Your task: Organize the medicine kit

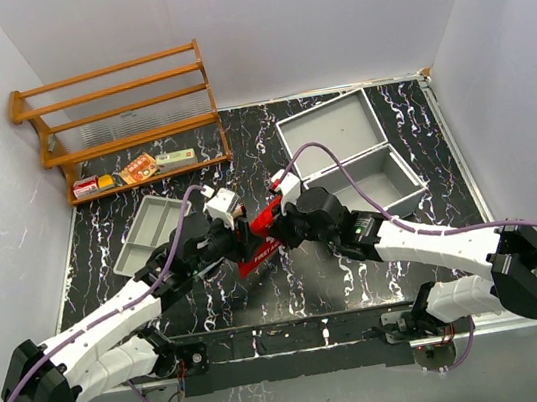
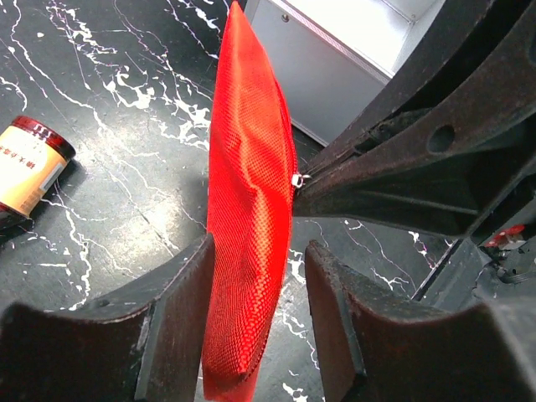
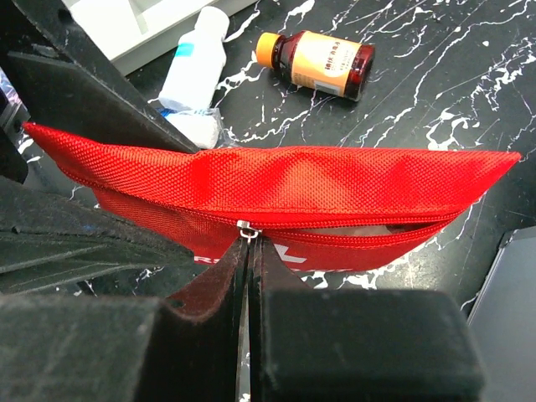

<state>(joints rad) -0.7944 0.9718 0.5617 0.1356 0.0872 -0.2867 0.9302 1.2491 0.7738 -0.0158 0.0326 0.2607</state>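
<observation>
1. Nearest, the two arms reach in from the near edge and meet over the middle of the table. The left gripper (image 2: 258,260) is part open across the thickness of the red pouch (image 1: 259,238). The fabric lies against one pad and almost against the other.
2. The right gripper (image 3: 249,261) has its jaws pressed together on the zipper pull (image 3: 244,226). To the right of the pull in the right wrist view the zip gapes open, while to the left the seam looks shut.
3. The pouch is between the grippers, standing on edge, with its zip edge facing the right arm. Its long axis runs from near-left to far-right in the top view.
4. I judge the step in hand to be unzipping. The next move calls for the left gripper to close and hold firm while the right draws the pull straight along the seam toward the closed end, without twisting the fabric.
5. On the table beside the pouch lie an amber bottle (image 3: 314,63) and a white bottle (image 3: 197,71), both outside it.
6. Farther left sits a grey tray (image 1: 146,229). Far right is the open grey box (image 1: 382,179), and far left is a wooden rack (image 1: 124,110).
</observation>
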